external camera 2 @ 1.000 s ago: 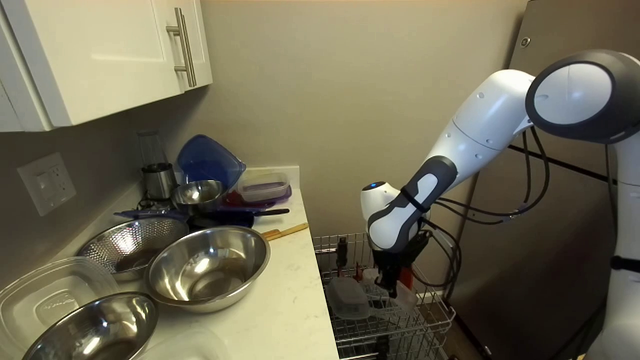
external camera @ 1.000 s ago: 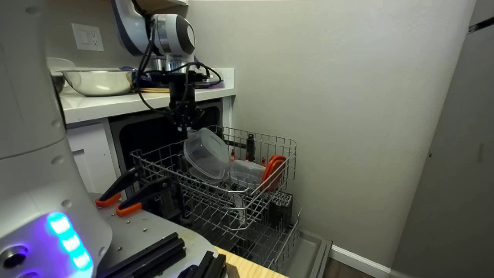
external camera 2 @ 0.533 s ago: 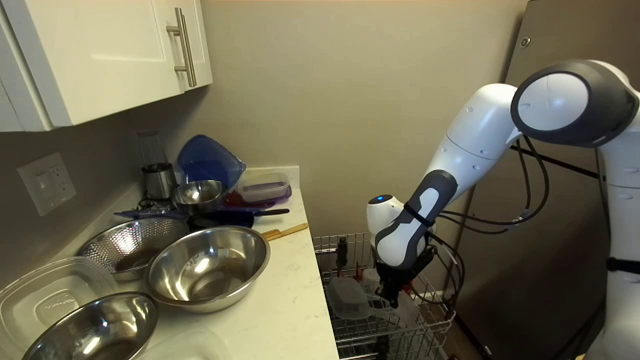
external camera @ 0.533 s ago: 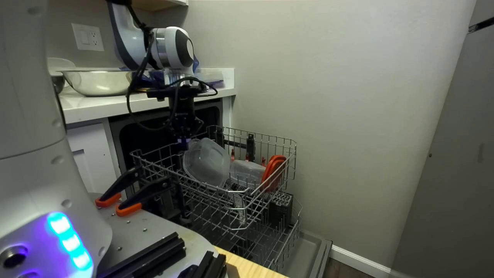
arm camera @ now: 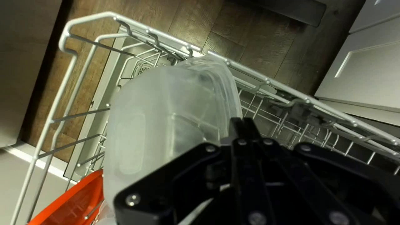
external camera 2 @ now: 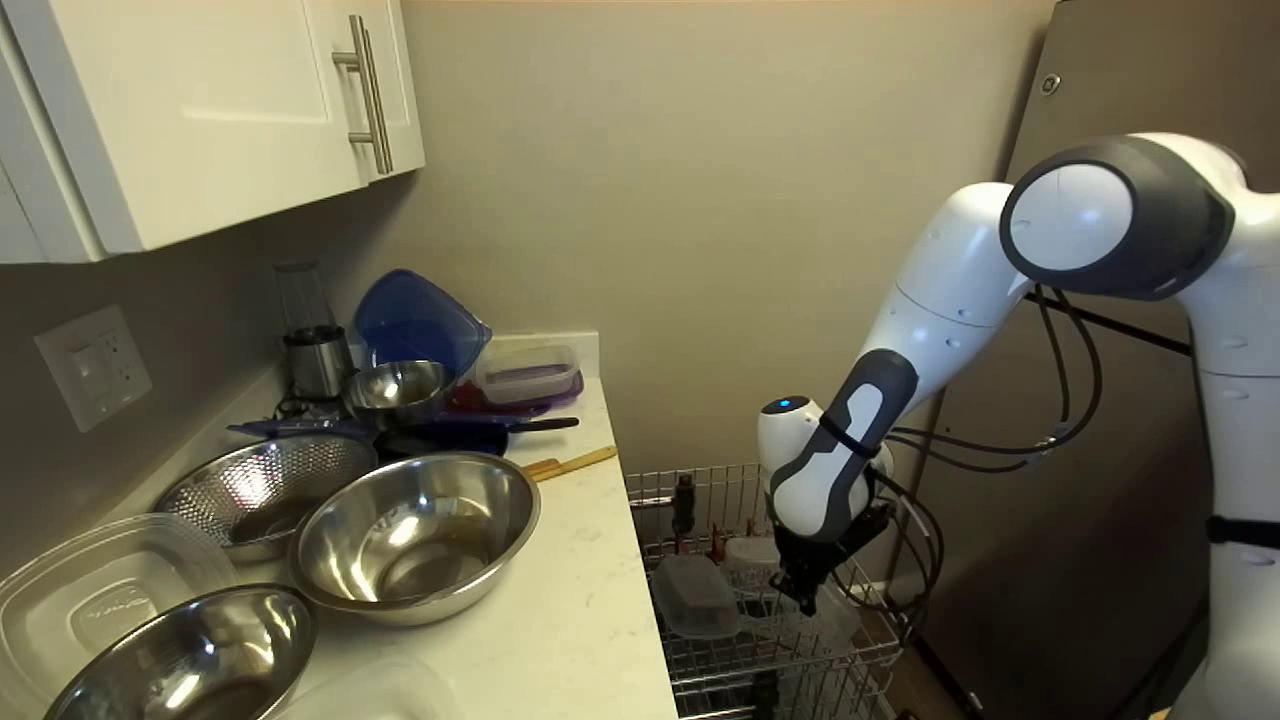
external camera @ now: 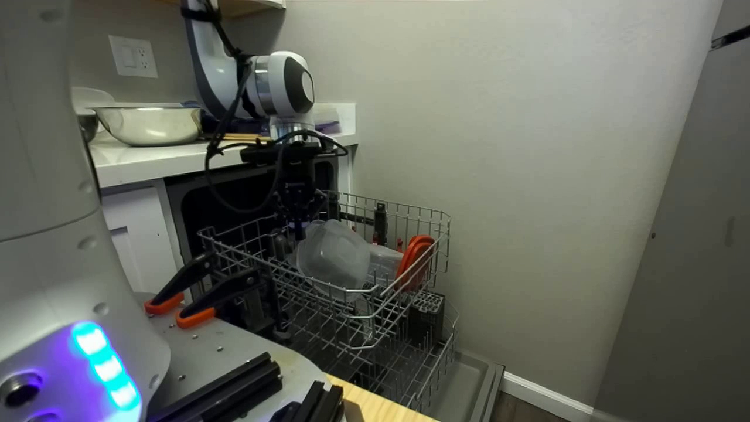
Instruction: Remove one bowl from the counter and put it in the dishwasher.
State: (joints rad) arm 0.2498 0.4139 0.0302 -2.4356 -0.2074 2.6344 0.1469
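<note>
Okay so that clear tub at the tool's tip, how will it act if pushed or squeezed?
The tub is probably light for its size: its walls look thin and see-through. That thinness suggests they may flex when squeezed. Since it's tilted rather than flat, a push could tip it further.

white cabinet (external camera 2: 230, 110), metal bar handle (external camera 2: 371, 100) | switch plate (external camera 2: 93, 366) on wall (external camera 2: 200, 345) | perforated metal colander (external camera 2: 250, 485) | blue lid (external camera 2: 420, 320), tilted | wooden utensil (external camera 2: 578, 463)

An exterior view looks from close beside the robot base (external camera: 70, 275) toward the dishwasher rack (external camera: 358, 291); an exterior view looks down along the surface (external camera 2: 580, 570) to the wall (external camera 2: 650, 230) — both share rack and surface. The wrist view faces down past the claw (arm camera: 243, 124) — close over the rack.
</note>
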